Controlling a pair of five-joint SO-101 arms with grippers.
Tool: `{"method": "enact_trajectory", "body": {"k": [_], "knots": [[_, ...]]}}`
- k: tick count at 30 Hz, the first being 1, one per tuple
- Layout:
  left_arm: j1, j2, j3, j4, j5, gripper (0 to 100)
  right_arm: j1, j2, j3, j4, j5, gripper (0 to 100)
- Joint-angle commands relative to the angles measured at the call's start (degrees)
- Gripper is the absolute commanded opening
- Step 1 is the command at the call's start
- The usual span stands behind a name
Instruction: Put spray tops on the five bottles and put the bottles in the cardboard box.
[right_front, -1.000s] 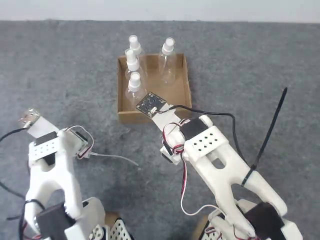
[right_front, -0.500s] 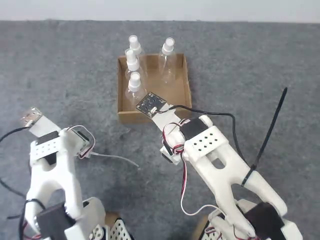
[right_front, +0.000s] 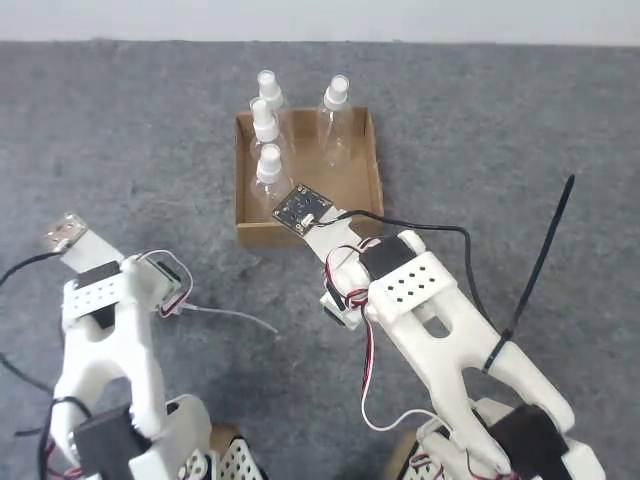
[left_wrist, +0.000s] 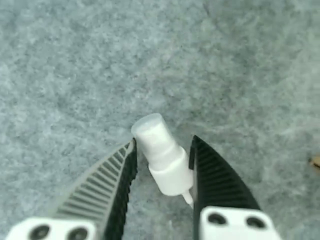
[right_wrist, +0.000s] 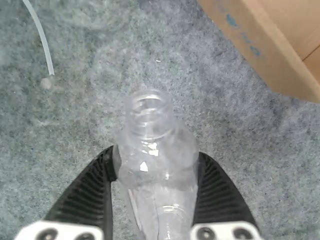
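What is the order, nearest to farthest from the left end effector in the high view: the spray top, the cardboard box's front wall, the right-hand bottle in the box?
1. spray top: between the left end effector's open jaws.
2. cardboard box, front wall: ahead, toward the other arm's side.
3. right-hand bottle: at the box's far right corner.

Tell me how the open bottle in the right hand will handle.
The bottle looks thin, clear and empty, so it is probably light and apt to dent if the right hand squeezes harder. Its smooth wall may slip or twist between the pads. Laid down, that round body would likely roll.
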Motion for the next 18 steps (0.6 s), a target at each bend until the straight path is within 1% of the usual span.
{"method": "enact_trajectory", "body": {"k": [1, 6, 9, 11, 14, 18], "knots": [[0.4, 4.8, -4.6, -0.6, 2.5, 16, 0.9, -0.1, -3.0, -0.8, -0.1, 2.4], [0.7, 17.8, -16.4, 8.7, 2.6, 16, 0.9, -0.1, -3.0, -0.8, -0.1, 2.4], [0.4, 23.5, -21.8, 12.5, 2.7, 16, 0.9, -0.1, -3.0, -0.8, -0.1, 2.4], [0.4, 25.0, -23.5, 13.6, 2.7, 12, 0.9, -0.1, -3.0, -0.8, -0.1, 2.4], [0.4, 25.1, -23.5, 12.8, 2.7, 1, 0.9, -0.1, -3.0, -0.8, -0.1, 2.4], [0.3, 25.1, -23.6, 13.2, 2.7, 1, 0.9, -0.1, -3.0, -0.8, -0.1, 2.4]]}}
